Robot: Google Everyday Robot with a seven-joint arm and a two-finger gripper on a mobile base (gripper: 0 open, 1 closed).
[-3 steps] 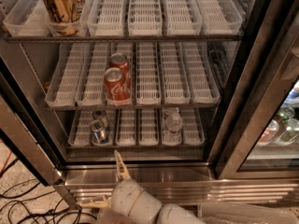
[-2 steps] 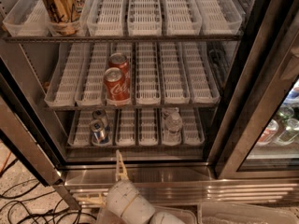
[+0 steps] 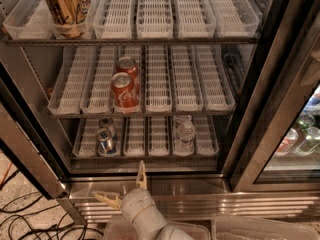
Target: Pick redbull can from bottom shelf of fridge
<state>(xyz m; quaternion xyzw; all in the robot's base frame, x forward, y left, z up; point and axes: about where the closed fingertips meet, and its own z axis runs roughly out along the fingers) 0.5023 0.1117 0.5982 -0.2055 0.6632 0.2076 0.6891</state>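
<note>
Two slim blue-and-silver redbull cans [image 3: 105, 138] stand one behind the other in a left lane of the bottom shelf [image 3: 150, 151] of the fridge [image 3: 150, 186]. My gripper [image 3: 125, 188] is low in the camera view, in front of the fridge's steel base, below and a little right of the cans. Its two tan fingers [image 3: 142, 175] are spread wide apart and hold nothing. One points up at the shelf edge, the other points left.
Two red cola cans [image 3: 124, 90] stand on the middle shelf above the redbull cans. A big gold can [image 3: 66, 6] is on the top shelf at left. A clear bottle [image 3: 185, 133] stands on the bottom shelf at right. The glass door [image 3: 285, 114] stands closed at right. Cables [image 3: 25, 219] lie on the floor at left.
The gripper and arm have shifted slightly to the right and down toward the fridge base. The cans have not moved.
</note>
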